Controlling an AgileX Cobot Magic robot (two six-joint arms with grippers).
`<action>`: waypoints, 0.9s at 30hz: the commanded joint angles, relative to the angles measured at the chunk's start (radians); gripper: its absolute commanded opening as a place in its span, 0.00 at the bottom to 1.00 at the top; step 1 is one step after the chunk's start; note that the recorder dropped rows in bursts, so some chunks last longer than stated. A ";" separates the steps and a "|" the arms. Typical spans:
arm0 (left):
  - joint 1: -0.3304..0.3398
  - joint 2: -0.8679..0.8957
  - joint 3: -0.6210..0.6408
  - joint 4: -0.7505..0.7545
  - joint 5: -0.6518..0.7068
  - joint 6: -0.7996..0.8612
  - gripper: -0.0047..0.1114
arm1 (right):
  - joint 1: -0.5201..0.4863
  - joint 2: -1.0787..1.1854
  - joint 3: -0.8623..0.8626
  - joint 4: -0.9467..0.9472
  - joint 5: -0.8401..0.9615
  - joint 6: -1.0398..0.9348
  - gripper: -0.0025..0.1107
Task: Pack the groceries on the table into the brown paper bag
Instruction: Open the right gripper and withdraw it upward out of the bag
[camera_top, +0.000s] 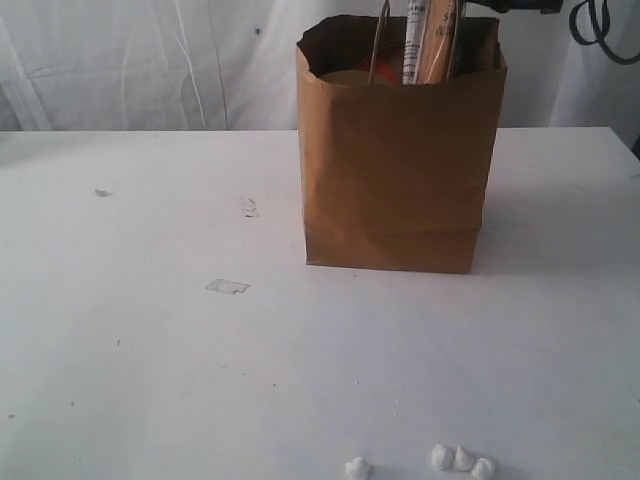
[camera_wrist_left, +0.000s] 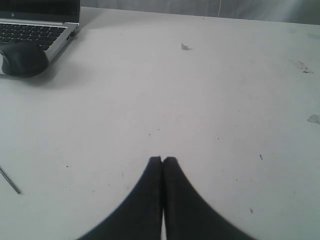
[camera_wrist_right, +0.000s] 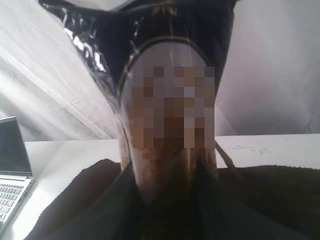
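Observation:
The brown paper bag (camera_top: 400, 170) stands upright on the white table (camera_top: 150, 350), right of the middle. The long dark-blue spaghetti packet (camera_top: 428, 40) rises out of its open mouth. In the right wrist view my right gripper (camera_wrist_right: 167, 175) is shut on that packet (camera_wrist_right: 170, 75), with the glossy wrapper pinched between its dark fingers. Something orange-brown (camera_top: 348, 75) shows just inside the bag's rim, and the rest of its contents are hidden. My left gripper (camera_wrist_left: 163, 159) is shut and empty above bare tabletop (camera_wrist_left: 225, 100).
Small white lumps (camera_top: 460, 460) lie at the table's front edge. A flat scrap (camera_top: 227, 287) lies left of the bag. A laptop (camera_wrist_left: 35, 25) and a dark mouse (camera_wrist_left: 22, 57) sit on the table in the left wrist view. White curtain hangs behind.

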 joint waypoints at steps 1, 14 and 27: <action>-0.005 -0.003 0.002 -0.006 0.004 -0.001 0.04 | 0.001 -0.003 -0.009 0.029 -0.017 -0.021 0.05; -0.005 -0.003 0.002 -0.006 0.004 -0.001 0.04 | 0.001 0.009 -0.009 -0.062 0.014 -0.025 0.29; -0.005 -0.003 0.002 -0.006 0.004 -0.001 0.04 | 0.001 0.009 -0.009 -0.076 0.056 -0.025 0.41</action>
